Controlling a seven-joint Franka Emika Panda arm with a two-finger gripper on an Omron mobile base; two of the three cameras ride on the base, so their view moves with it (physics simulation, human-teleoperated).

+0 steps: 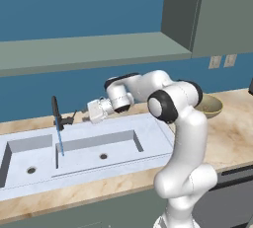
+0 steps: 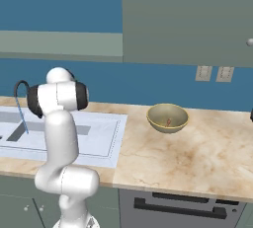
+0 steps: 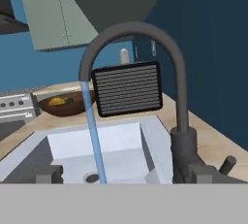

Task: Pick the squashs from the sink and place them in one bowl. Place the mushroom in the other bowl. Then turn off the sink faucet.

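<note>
The dark sink faucet [image 3: 135, 30] arches close in front of the hand, and a blue stream of water [image 3: 95, 136] falls into the pale sink [image 3: 156, 138]. Its small side lever [image 3: 227, 164] sticks out at the lower right. My gripper [image 3: 125, 175] is open and holds nothing; its right fingertip [image 3: 202, 172] is next to the faucet base. From the left base, the gripper [image 1: 81, 116] is just right of the faucet [image 1: 56, 112]. The wide dark wooden bowl [image 3: 72, 107] holds the yellow squash [image 3: 57, 101] and a dark green one [image 3: 70, 100]. The mushroom [image 2: 169, 121] lies in the olive-tan bowl [image 2: 168, 109].
A black slatted toaster [image 3: 127, 88] stands on the counter behind the sink. A stove [image 3: 17, 104] is left of the wooden bowl in the hand view. Wall cabinets [image 2: 188, 19] hang over the marble counter [image 2: 197, 158], and two outlets [image 2: 214, 74] sit on the blue wall.
</note>
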